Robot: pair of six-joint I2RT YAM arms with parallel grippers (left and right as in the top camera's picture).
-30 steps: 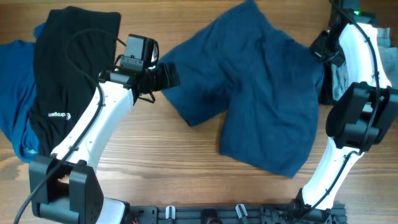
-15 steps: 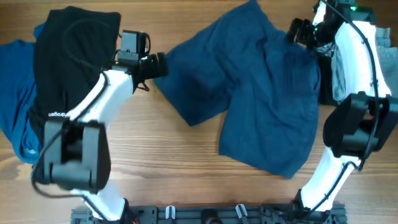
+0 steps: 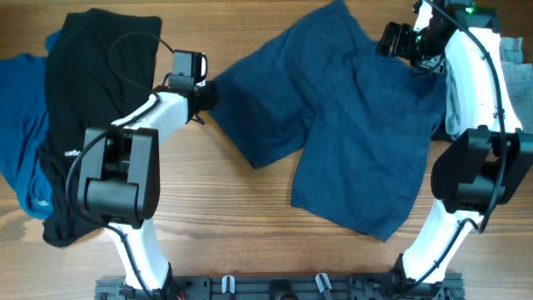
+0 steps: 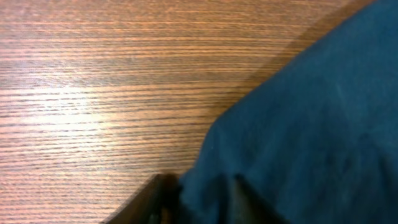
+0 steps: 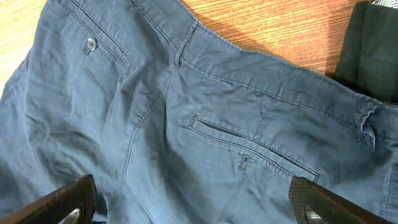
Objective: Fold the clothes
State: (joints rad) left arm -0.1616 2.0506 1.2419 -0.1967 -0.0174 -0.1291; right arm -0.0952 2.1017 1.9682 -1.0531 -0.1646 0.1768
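Left of the shorts (image 3: 350, 133) lie a blue garment (image 3: 21, 125) and a black garment (image 3: 92, 92). The left hand (image 3: 206, 94) is closing on the shorts' left leg hem. The navy shorts lie spread and creased, back pockets (image 5: 249, 146) up, mid-table (image 3: 225, 208). Over their waistband the right hand (image 3: 393, 40) hovers, its fingers spread. A dark garment (image 5: 373, 50) lies just right of the shorts.

Bare brown wooden tabletop (image 3: 233, 218) lay open along the near edge, below the navy blue cotton shorts (image 3: 358, 142) that covered the middle. A black printed garment (image 3: 92, 75) blocked the left side, and a grey folded cloth pile (image 3: 518, 83) crowded the right edge.
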